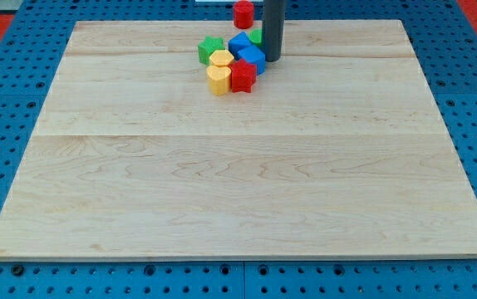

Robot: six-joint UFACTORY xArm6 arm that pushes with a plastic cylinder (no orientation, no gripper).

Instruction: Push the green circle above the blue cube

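On the wooden board [238, 183] I count eight blocks in all, gathered near its far edge.

Two are red: one [243, 13] at the far edge and one [243, 75] in the cluster. Two are blue [240, 43] [252, 58]. Two are yellow [221, 58] [218, 80]. Two are green: one [210, 50] and another [256, 36], mostly hidden behind the one dark rod [272, 29].

A: board [238, 166] = pale wood, visible grain, planks joined, matt, smooth.
B: blocks?
A: red block [243, 76] on the board and yellow block [218, 80] just beside it look painted, slight sheen. Rod [272, 29] above them: dark, matt. Under the board: blue perforated base [14, 50], matt.
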